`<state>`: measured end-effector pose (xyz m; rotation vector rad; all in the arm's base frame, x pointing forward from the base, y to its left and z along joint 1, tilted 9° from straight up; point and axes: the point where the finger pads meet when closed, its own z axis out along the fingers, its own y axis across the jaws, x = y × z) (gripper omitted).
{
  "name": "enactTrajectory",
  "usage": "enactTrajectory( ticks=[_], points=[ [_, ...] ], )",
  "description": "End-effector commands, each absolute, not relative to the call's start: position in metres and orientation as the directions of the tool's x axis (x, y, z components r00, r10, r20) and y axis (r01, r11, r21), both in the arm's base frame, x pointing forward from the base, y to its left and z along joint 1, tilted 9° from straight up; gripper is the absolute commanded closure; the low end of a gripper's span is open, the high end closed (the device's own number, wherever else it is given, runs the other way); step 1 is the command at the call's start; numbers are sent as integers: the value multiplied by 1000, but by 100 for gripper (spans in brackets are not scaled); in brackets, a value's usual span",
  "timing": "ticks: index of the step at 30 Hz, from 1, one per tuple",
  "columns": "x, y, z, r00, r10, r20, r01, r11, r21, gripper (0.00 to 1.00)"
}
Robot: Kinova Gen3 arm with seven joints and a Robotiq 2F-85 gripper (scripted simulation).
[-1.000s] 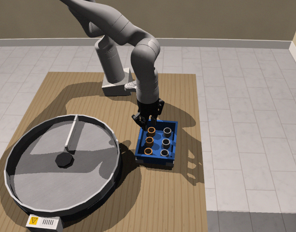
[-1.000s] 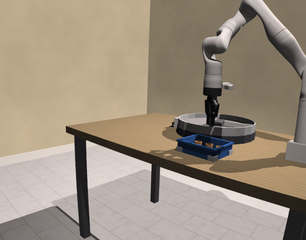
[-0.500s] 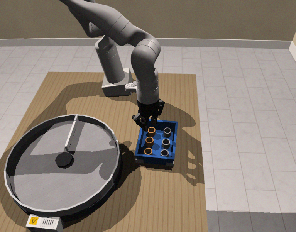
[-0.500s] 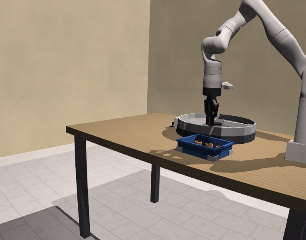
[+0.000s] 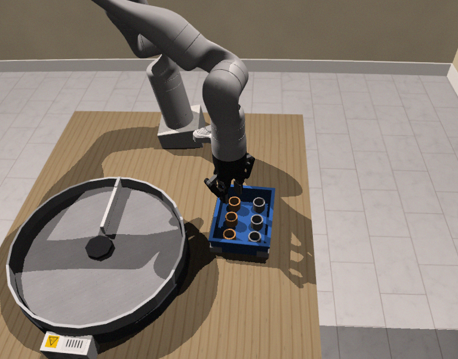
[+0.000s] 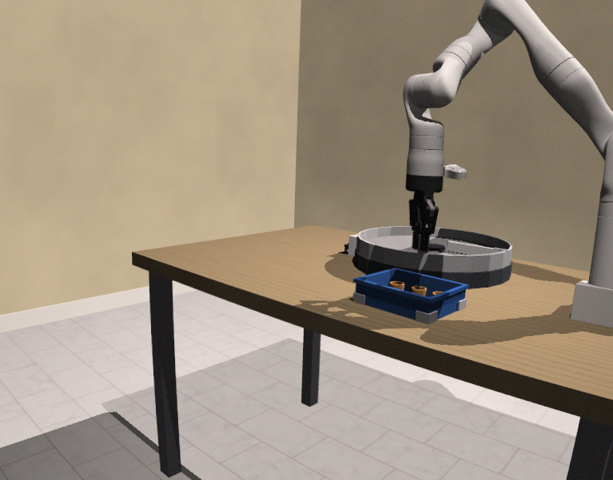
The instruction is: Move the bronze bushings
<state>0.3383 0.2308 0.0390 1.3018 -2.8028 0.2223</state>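
Inside the blue crate (image 5: 269, 215) stand three bronze bushings (image 5: 231, 217) and three steel bushings (image 5: 257, 220), end effector (image 5: 227, 188) partly parted, empty.

Showed gripper (image 5: 227, 186), partly open and empty, above blue crate (image 5: 220, 223) near table's (image 5: 269, 315) right edge, three bronze bushings (image 5: 231, 217) inside, turntable (image 5: 13, 255) toward front-left corner.

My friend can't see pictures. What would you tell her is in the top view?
A grey robot arm holds its partly open, empty gripper above the far end of a blue crate on a wooden table. Inside stand three bronze bushings in one row and three steel bushings beside them. To the left sits a big round turntable with a dark hub.
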Motion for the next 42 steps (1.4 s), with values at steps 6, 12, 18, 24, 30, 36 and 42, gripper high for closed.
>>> enactTrajectory(
  ticks=[6, 12, 18, 24, 30, 36, 42],
  points=[
    [339, 231, 40, -646, -757, 98, -763, 637, -112, 61],
    [339, 231, 39, -646, -757, 98, -763, 637, -112, 61],
    [339, 229, 26, -646, -757, 98, -763, 637, -112, 61],
    [339, 226, 7, -646, -757, 98, -763, 637, -112, 61],
    [340, 223, -13, -646, -757, 98, -763, 637, -112, 61],
    [340, 223, -16, -646, -757, 98, -763, 637, -112, 61],
    [340, 223, -16, -646, -757, 98, -763, 637, -112, 61]
  ],
)
